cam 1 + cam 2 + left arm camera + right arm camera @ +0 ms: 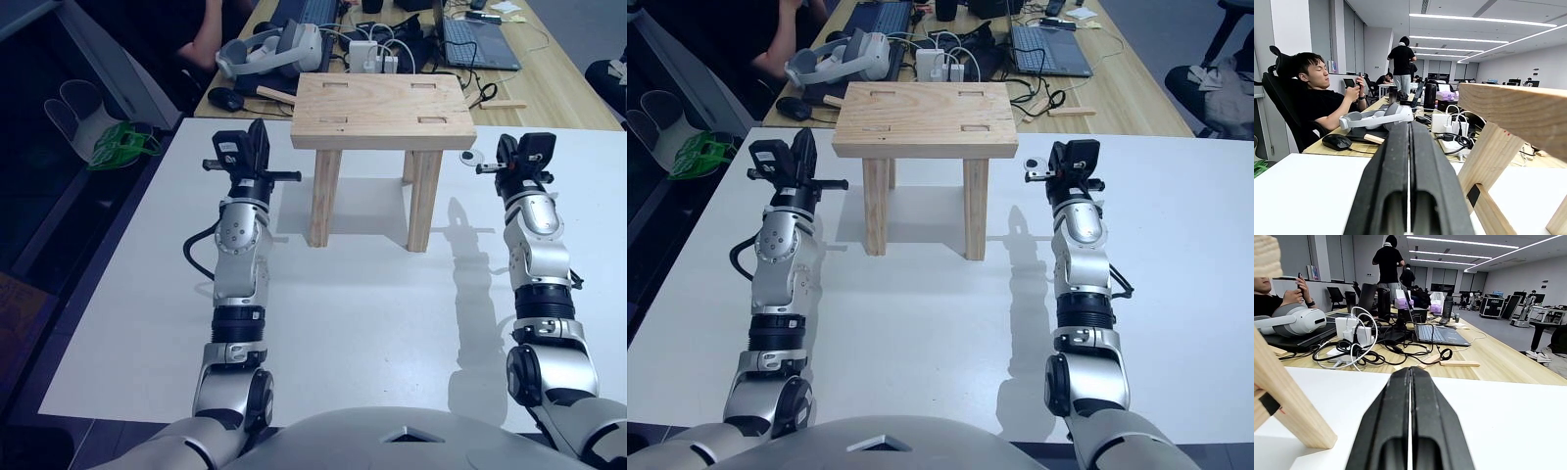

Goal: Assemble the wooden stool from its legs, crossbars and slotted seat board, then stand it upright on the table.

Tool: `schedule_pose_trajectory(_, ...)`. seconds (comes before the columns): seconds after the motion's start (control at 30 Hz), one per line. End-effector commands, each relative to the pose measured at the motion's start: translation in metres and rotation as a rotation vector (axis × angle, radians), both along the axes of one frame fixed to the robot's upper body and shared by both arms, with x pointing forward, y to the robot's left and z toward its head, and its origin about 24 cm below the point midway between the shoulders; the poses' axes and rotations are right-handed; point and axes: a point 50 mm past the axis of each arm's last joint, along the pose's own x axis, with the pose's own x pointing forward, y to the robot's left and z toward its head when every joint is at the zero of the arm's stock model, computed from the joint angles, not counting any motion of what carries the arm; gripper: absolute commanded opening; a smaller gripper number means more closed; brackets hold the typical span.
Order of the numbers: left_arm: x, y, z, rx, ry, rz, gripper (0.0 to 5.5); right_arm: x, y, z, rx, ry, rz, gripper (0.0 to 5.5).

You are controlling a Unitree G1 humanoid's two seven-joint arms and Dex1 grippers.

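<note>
- Stool (380, 135) stands upright and assembled on the white desk (343, 323) in my head view. Its seat board (382, 103) is on top with four slots showing and the legs are down. It sits close to the far edge, where a wooden desk (558, 78) butts up.
- In the same view my left pincer (258, 135) sits left of the stool, near the front left leg (323, 196) but apart from it. My right pincer (509, 152) is right of the stool, a little farther from the front right leg (424, 201). A small round white thing (470, 157) lies just beside that pincer.
- I have open surface between my arms, from the stool's front legs back to the near edge. A strip of desk runs outside the left arm to the left edge. On the right the desk carries on past the frame.
- Left wrist view: the pincer's fingers are pressed together with only a hairline seam, gripping nothing. The seat's edge and a leg are near but not touching. A headset (1376, 117) lies past the far edge.
- Right wrist view: the fingers are closed the same way, with nothing between them. The nearest leg (1293, 411) stands planted on the desk, apart from the pincer. Beyond the edge lie a wooden stick (1459, 363) and a laptop (1437, 333).
</note>
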Motion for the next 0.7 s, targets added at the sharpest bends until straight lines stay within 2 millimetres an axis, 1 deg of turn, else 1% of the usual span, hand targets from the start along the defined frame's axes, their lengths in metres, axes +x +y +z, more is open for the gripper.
schedule_pose_trajectory(0.03,0.0013,0.0018,0.0019,0.006,0.003,0.000,0.02,0.0043,0.0004,0.0063,0.017,-0.005,-0.002,0.00)
schedule_pose_trajectory(0.7,-0.0008,0.0013,0.0031,-0.003,0.012,-0.008,0.02,0.0028,0.0006,0.0079,0.025,0.005,0.004,0.00)
